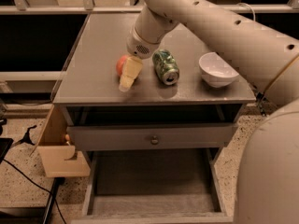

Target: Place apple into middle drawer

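On the tabletop (93, 45), near its front left, the apple (120, 64) sits with the gripper (127, 78) right against its right side. The gripper's cream tip slants down toward the front edge and hides part of the fruit. Whether the gripper is clamped on the apple or merely beside it cannot be told from this view. The arm (210, 22) reaches in from the upper right. Just right of the gripper a green can (165, 66) lies on its side, and further right stands a white bowl (217, 70). Below the top is a drawer front (117, 138) with a round knob (154, 139). Under that, the middle drawer (149, 181) is pulled out, its grey floor and side walls showing, well apart from the apple. A tan box (56, 155) is at the table's left side
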Available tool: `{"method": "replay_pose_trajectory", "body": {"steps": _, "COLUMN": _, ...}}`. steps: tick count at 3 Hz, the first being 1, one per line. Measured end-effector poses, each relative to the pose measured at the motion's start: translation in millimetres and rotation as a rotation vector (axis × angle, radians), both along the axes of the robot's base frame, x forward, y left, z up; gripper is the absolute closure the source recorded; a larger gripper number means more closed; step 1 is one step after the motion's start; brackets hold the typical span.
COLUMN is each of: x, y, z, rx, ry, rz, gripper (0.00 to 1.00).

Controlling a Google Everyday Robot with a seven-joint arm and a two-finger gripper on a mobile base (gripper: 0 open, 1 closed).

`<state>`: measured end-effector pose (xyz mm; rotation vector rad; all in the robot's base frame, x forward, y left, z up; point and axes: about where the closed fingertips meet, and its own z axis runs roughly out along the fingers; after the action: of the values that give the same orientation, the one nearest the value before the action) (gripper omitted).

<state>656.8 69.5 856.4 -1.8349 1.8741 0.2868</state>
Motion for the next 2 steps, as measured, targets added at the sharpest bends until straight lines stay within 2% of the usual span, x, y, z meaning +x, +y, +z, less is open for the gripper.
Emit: {"method": "replay_pose_trajectory", "body": {"steps": 2, "x": 4.8, "y": 3.9, "z": -4.6, "rx": 0.004, "ry": 0.002, "rz": 0.000, "gripper": 0.49}}
